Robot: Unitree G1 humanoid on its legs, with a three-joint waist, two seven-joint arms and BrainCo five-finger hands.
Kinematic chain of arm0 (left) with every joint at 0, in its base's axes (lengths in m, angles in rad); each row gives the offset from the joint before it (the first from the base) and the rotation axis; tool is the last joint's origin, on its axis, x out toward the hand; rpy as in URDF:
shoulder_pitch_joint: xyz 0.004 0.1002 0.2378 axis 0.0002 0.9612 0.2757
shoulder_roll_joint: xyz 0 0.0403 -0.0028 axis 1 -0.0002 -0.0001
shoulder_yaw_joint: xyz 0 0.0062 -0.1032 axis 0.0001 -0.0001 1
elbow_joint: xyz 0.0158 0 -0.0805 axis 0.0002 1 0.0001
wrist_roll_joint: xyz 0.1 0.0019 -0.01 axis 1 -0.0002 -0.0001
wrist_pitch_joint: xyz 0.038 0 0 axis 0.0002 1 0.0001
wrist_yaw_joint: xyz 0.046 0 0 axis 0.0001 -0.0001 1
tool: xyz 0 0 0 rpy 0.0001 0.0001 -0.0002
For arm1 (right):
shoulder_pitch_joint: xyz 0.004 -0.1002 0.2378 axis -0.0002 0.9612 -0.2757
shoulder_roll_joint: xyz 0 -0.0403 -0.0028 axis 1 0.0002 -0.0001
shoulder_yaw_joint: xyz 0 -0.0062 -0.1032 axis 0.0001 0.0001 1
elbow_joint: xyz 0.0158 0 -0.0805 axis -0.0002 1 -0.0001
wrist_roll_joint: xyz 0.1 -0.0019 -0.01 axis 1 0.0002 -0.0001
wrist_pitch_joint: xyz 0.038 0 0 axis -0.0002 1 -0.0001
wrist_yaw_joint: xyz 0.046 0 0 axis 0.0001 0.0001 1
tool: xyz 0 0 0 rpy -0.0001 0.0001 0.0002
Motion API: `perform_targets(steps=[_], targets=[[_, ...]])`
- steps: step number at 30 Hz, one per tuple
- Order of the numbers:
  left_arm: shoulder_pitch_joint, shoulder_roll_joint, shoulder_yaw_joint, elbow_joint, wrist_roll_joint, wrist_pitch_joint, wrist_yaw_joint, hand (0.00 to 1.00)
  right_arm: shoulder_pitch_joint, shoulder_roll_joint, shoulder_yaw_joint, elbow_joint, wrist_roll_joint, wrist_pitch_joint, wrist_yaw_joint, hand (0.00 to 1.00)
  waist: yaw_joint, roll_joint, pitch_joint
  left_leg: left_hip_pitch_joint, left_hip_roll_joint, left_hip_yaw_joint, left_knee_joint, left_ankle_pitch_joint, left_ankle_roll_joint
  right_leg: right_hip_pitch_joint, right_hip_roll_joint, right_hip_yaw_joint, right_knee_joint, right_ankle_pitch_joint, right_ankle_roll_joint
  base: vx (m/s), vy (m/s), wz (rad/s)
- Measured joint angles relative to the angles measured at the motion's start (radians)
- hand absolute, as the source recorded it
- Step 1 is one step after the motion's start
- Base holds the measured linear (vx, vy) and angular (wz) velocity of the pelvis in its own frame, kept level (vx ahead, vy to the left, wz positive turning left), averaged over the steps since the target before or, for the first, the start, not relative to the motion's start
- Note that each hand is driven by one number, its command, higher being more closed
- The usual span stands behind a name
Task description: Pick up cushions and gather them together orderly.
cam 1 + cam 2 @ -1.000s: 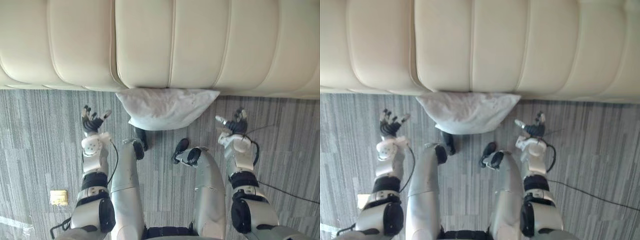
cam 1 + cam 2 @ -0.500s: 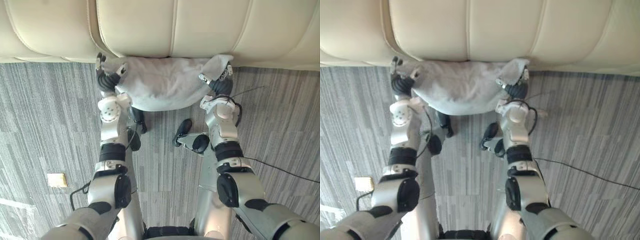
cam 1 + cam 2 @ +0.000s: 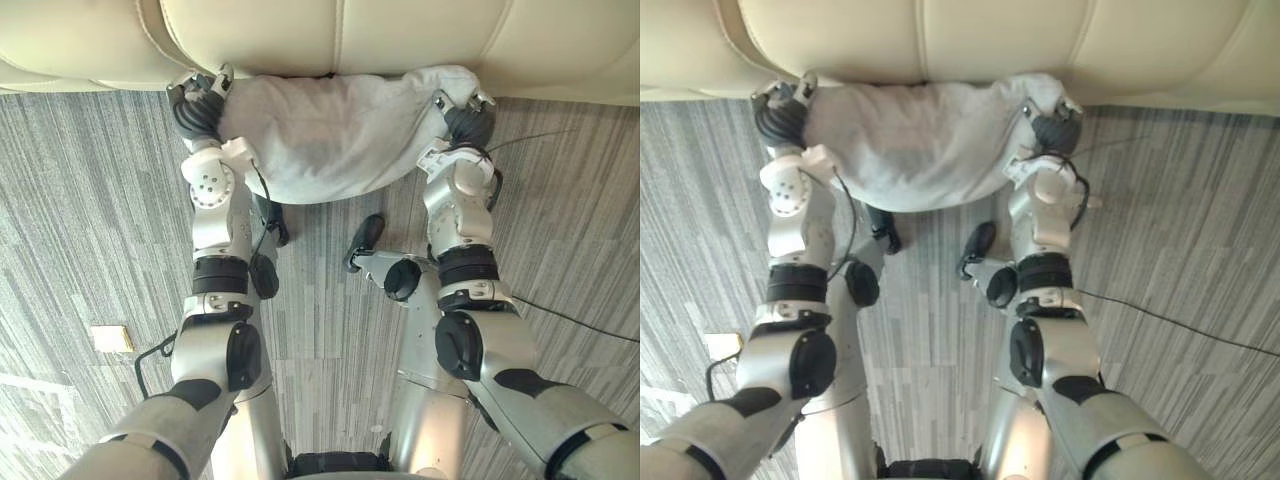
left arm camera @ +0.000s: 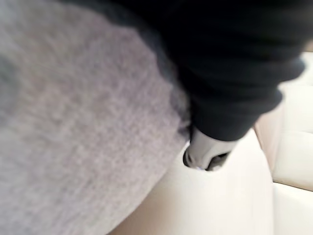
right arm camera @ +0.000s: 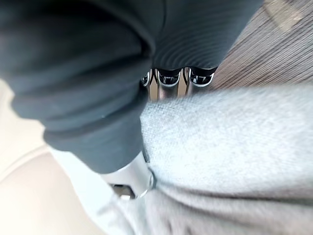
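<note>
At upper left, the left hand (image 3: 198,108) is curling its fingers round one end of the soft, fuzzy grey cushion (image 3: 330,135), which is sagging at top centre against the smooth cream sofa (image 3: 420,35). At upper right, the right hand (image 3: 468,122) is pinching the other end.

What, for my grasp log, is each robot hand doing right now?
Left robot hand: closed on the grey cushion, at its left end.
Right robot hand: closed on the cushion's right end, thumb and fingers pinching it.
</note>
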Motion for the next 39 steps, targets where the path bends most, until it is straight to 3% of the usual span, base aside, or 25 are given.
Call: perform_targets(steps=[9, 13, 22, 27, 32, 36, 39], targets=[[0.208, 0.002, -0.115, -0.192, -0.027, 0.018, -0.005, 1.0, 0.223, 0.003, 0.14, -0.21, -0.004, -0.006, 0.005, 1.0, 0.006, 0.0, -0.003, 0.282, -0.005, 0.035, -0.201, 0.041, -0.026, 0.253, 0.047, -0.006, -0.181, 0.038, 0.021, -0.08, -0.02, -0.04], [0.363, -0.02, -0.168, -0.3, -0.028, 0.023, -0.02, 1.0, 0.4, 0.028, 0.199, -0.313, -0.035, -0.006, 0.015, 1.0, 0.009, 0.001, -0.012, 0.512, -0.018, 0.04, -0.306, 0.062, -0.039, 0.485, 0.067, -0.029, -0.291, 0.062, 0.003, 0.01, -0.084, 0.09], [0.671, -0.051, -0.216, -0.48, -0.027, 0.023, -0.048, 1.0, 0.731, 0.045, 0.344, -0.464, -0.094, -0.027, 0.099, 1.0, 0.021, 0.005, -0.095, 0.883, -0.075, 0.059, -0.526, 0.076, -0.068, 0.833, 0.081, -0.041, -0.474, 0.06, 0.039, 0.14, -0.033, 0.07], [0.853, -0.052, -0.252, -0.502, -0.025, 0.023, -0.069, 1.0, 0.876, 0.037, 0.391, -0.392, -0.14, -0.026, 0.175, 1.0, 0.024, 0.035, -0.209, 1.051, -0.11, 0.042, -0.679, 0.106, -0.082, 1.005, 0.114, -0.062, -0.623, 0.078, 0.064, 0.18, -0.011, 0.1], [0.999, -0.069, -0.261, -0.547, -0.025, 0.023, -0.093, 1.0, 0.936, 0.037, 0.399, -0.397, -0.16, -0.023, 0.24, 1.0, 0.035, 0.052, -0.29, 1.163, -0.127, 0.003, -0.741, 0.099, -0.077, 1.153, 0.139, -0.08, -0.741, 0.096, 0.089, 0.21, -0.008, 0.11], [1.036, -0.088, -0.262, -0.574, -0.026, 0.023, -0.104, 1.0, 0.932, 0.036, 0.398, -0.426, -0.161, -0.027, 0.246, 1.0, 0.048, 0.054, -0.293, 1.137, -0.122, -0.054, -0.56, 0.013, -0.066, 1.259, 0.141, -0.12, -0.792, 0.097, 0.092, 0.09, 0.029, 0.27], [1.043, -0.086, -0.262, -0.574, -0.026, 0.022, -0.11, 1.0, 0.923, 0.036, 0.398, -0.447, -0.161, -0.042, 0.246, 1.0, 0.069, 0.059, -0.323, 1.118, -0.12, -0.046, -0.525, 0.009, -0.06, 1.284, 0.14, -0.125, -0.836, 0.11, 0.108, 0.04, 0.049, 0.15]])
